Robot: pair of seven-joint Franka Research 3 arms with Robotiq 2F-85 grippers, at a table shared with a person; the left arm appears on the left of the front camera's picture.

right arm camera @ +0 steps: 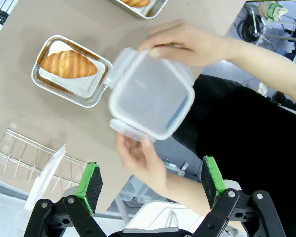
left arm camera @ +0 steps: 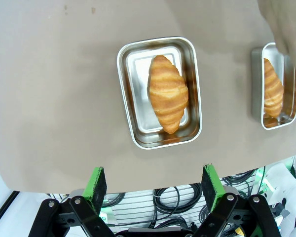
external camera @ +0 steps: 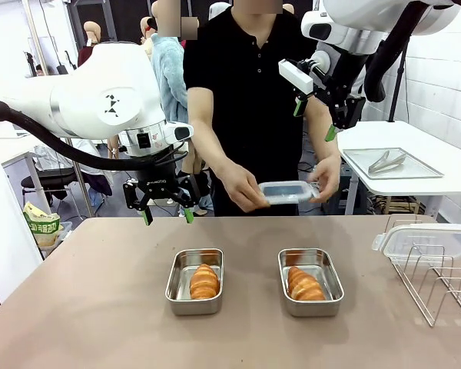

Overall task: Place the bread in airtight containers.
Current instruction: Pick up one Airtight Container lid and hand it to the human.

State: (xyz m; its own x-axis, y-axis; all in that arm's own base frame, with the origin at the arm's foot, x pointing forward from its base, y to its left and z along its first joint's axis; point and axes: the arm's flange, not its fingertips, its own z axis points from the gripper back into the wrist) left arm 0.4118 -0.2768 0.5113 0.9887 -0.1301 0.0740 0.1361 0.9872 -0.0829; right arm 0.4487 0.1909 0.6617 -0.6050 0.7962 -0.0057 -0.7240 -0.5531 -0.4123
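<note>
**A:** Item 1, the bread?

**B:** 2 pieces. The left croissant [external camera: 204,281] is lying lengthwise in the left tin [external camera: 194,307], and the right croissant [external camera: 304,284] is lying the same way in the right tin [external camera: 313,309]. Both are sitting below the rims, so I judge the lids should be closing flat.

**A:** Item 2, lids?

**B:** 2 again. 1 clear lid [external camera: 287,191] is being held level in the person's hands [external camera: 242,187] over the far edge of the table [external camera: 84,307], beyond the right tin. It is probably being offered for handover or fitting. The second lid [external camera: 426,238] is resting on the wire rack [external camera: 438,292], parked within reach.

**A:** Item 3, grippers?

**B:** The left gripper [external camera: 167,217] is hovering high above the left tin with jaws standing wide, carrying nothing. The right gripper [external camera: 315,121] is hanging high beside the person's arm, also spread and empty. It is looking down on the held lid, seemingly poised to take it.

**A:** Outstanding?

**B:** Both tins are lacking lids.
</note>
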